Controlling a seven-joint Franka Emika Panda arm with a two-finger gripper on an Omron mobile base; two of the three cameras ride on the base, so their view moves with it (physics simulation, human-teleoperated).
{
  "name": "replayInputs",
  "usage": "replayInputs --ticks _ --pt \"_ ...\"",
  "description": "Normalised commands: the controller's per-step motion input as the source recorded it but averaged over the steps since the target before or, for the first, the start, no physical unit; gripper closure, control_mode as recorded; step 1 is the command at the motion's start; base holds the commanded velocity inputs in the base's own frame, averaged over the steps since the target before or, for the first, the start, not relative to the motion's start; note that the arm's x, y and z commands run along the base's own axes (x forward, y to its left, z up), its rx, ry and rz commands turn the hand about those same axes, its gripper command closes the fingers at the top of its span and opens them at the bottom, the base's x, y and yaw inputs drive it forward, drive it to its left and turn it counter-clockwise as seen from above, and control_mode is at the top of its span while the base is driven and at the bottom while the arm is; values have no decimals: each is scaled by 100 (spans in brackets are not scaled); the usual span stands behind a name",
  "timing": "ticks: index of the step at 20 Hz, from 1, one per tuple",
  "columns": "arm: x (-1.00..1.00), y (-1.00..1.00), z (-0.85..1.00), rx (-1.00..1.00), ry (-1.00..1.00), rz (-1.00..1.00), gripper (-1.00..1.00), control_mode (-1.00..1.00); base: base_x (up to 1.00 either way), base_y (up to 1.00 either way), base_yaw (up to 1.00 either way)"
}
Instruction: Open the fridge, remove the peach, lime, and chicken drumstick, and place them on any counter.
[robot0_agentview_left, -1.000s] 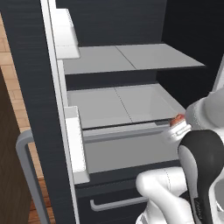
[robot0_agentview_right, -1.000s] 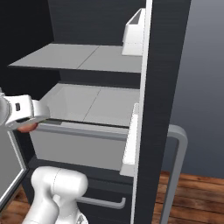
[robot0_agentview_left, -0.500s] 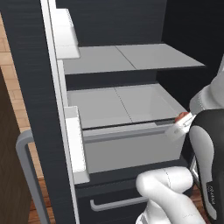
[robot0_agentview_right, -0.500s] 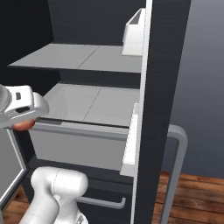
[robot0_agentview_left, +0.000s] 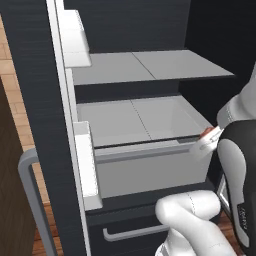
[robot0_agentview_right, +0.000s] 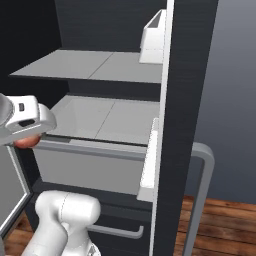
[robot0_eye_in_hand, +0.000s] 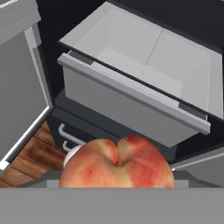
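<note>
The fridge (robot0_agentview_left: 40, 100) stands with both doors swung open and its pale grey shelves (robot0_agentview_left: 150, 67) bare. Its upper drawer (robot0_agentview_left: 150, 165) is pulled out and looks empty in the hand view (robot0_eye_in_hand: 131, 96). My gripper (robot0_eye_in_hand: 117, 175) is shut on the peach (robot0_eye_in_hand: 118, 164), an orange-red fruit right under the hand camera that hides the fingertips. From the base, the gripper (robot0_agentview_left: 207, 142) hangs at the drawer's front right corner, with a sliver of peach (robot0_agentview_left: 206, 132) showing. In the right base view the gripper (robot0_agentview_right: 27, 127) is at the drawer's left, peach (robot0_agentview_right: 27, 142) below it. Lime, chicken drumstick and counter are out of view.
A shut lower drawer (robot0_agentview_left: 135, 232) with a grey bar handle sits below the open one. White door bins (robot0_agentview_left: 75, 35) (robot0_agentview_right: 152, 37) line the open doors, whose long grey handles (robot0_agentview_right: 207, 190) stick out. The wooden floor (robot0_agentview_right: 220, 225) lies to the right.
The hand with the peach has stayed almost in place before the drawer, rising and turning slightly. The arm's dark elbow has swung to the right in the left base view.
</note>
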Motion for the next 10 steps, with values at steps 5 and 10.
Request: replayInputs --ticks 5,10 --pt "0 -8 -6 0 0 0 100 100 -13 -14 0" --pt "0 0 0 0 0 0 100 100 -90 -47 -18"
